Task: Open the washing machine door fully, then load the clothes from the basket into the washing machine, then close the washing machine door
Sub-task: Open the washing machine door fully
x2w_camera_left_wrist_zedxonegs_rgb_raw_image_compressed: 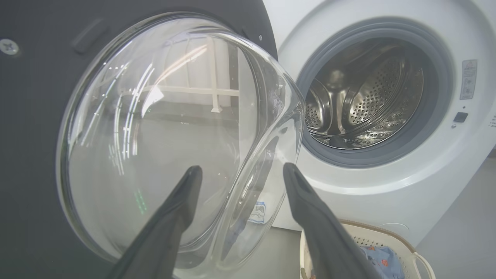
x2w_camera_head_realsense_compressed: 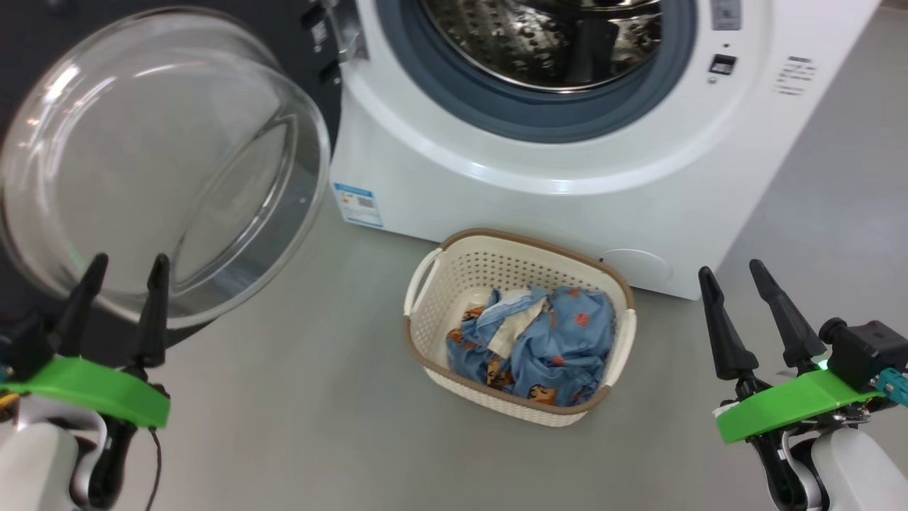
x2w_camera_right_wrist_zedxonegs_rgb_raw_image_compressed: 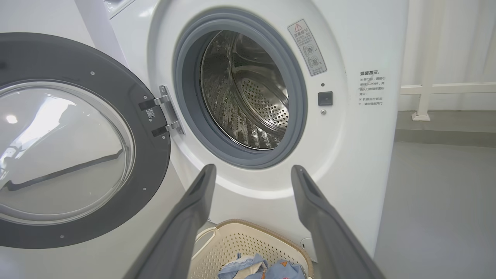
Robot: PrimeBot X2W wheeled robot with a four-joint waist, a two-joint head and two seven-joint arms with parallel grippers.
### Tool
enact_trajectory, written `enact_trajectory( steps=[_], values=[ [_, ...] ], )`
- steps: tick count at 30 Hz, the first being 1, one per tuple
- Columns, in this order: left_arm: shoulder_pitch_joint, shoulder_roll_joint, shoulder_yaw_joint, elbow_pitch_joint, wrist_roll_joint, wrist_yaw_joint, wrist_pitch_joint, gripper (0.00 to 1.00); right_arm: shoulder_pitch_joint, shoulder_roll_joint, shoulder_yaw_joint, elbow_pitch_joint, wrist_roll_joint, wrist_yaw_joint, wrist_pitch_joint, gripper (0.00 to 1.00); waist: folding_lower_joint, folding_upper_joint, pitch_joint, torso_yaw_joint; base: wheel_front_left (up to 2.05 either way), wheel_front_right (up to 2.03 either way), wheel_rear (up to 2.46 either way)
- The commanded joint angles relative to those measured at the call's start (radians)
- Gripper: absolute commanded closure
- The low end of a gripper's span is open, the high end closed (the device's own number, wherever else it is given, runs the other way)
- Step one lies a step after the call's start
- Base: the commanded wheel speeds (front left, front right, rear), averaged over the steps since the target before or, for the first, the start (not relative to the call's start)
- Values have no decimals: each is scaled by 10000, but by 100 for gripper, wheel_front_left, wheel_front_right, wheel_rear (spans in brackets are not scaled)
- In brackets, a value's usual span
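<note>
Black-fingered and empty, my left hand [x2w_camera_head_realsense_compressed: 130, 262] and right hand [x2w_camera_head_realsense_compressed: 731, 268] both stand wide. The basket [x2w_camera_head_realsense_compressed: 532, 238] sits on the floor [x2w_camera_head_realsense_compressed: 284, 411] ahead between them, nearer the right hand, the clothes [x2w_camera_head_realsense_compressed: 560, 333] heaped inside. Behind it the washing machine [x2w_camera_head_realsense_compressed: 496, 191] gapes, the washing machine door [x2w_camera_head_realsense_compressed: 156, 163] swung out before my left hand.

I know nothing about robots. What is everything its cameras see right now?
washing machine: one, white, straight ahead
washing machine door: one, black with clear glass, swung open, left of the machine
drum: one, steel, inside the machine
basket: one, cream with brown rim, before the machine
clothes: one heap, light blue, in the basket
floor: one, grey, underneath
left hand: one, dark fingers, open, before the door glass
right hand: one, dark fingers, open, right of the basket
</note>
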Motion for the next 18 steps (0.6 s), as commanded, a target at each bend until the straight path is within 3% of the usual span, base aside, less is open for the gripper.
enact_trajectory(
  steps=[1,18],
  values=[
    [156,396,485,-563,133,156,-63,0,120,-124,267,-334,57,46,-93,0,1,0,-317,-561,0,0,0],
    [2256,57,810,-2682,-97,1018,-64,0,585,-600,466,-615,173,46,-93,0,1,0,-1017,-2501,0,0,0]
  ],
)
